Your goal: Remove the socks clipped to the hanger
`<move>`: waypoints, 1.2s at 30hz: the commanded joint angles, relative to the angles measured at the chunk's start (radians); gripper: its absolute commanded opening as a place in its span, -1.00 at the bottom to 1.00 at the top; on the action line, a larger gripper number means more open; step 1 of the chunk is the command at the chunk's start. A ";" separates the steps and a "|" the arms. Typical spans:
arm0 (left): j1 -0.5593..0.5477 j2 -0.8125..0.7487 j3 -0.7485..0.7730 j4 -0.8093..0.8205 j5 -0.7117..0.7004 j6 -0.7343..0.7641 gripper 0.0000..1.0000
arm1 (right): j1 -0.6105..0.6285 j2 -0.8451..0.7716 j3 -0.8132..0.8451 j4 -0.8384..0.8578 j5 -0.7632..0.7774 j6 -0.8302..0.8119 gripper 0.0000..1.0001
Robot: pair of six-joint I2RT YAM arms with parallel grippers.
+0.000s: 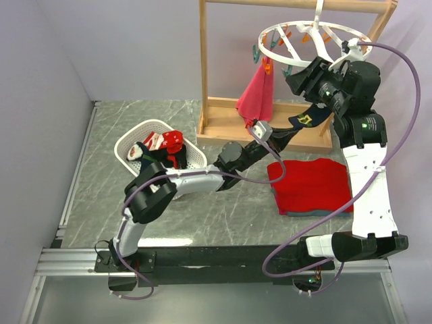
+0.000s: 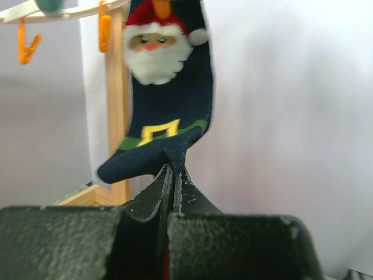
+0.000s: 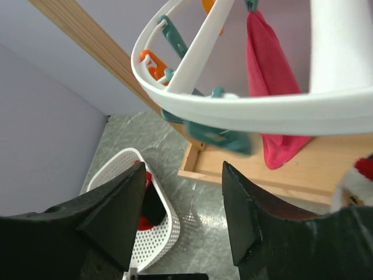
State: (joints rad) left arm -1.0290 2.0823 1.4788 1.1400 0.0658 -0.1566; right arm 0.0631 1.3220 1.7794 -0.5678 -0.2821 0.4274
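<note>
From above, the hanger [image 1: 314,40] dangles off the wooden rack [image 1: 270,111] at the back of the bench [image 1: 101,175]. One dark Santa sock [image 1: 307,120] hangs from it, with a pink towel [image 1: 258,91] beside it. The left pincer [image 1: 283,137] reaches up to the sock's lower end. The right pincer [image 1: 297,75] sits high, right by the ring. A few socks [image 1: 162,145] already lie in the white basket [image 1: 150,123].

Through the left wrist camera, the Santa sock [image 2: 169,87] hangs straight down from an orange clip [image 2: 161,7] at its cuff. The left pincer [image 2: 173,174] is closed tight on a pinch of fabric at the foot, and the cloth puckers where it is nipped. The sock looks light, soft and stretchy, so I'd guess a pull would lengthen it before the clip lets go. A steady downward tug from the foot, or squeezing the clip open, seems the way to free it.

The right wrist camera looks slightly down past the hanger [image 3: 245,111]. The right pincer [image 3: 183,216] is spread wide and holds nothing, and a teal clip [image 3: 218,137] sits just above the gap. The ring looks thin, light plastic, likely to swing or tilt if tugged, so bracing it or working the clip from this side makes sense. A sliver of the Santa sock [image 3: 358,181] shows at the right edge.
</note>
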 commanded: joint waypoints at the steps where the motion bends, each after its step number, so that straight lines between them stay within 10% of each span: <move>1: 0.000 -0.102 -0.051 -0.071 0.084 -0.046 -0.98 | 0.021 -0.027 0.032 -0.049 0.000 -0.018 0.26; 14: 0.065 -0.268 -0.101 -0.278 0.288 -0.250 -0.98 | 0.053 -0.174 -0.078 -0.124 0.096 -0.075 0.90; 29: 0.211 -0.323 -0.072 -0.356 0.477 -0.520 -0.98 | 0.076 -0.192 -0.017 -0.170 0.511 -0.156 1.00; 36: 0.227 -0.347 -0.078 -0.367 0.503 -0.532 -0.98 | -0.126 -0.037 0.130 -0.169 0.229 -0.135 0.89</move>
State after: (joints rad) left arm -0.8097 1.8015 1.3682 0.7635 0.5266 -0.6617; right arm 0.0387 1.2400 1.8683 -0.7486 0.1036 0.2901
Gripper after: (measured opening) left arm 0.024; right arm 0.968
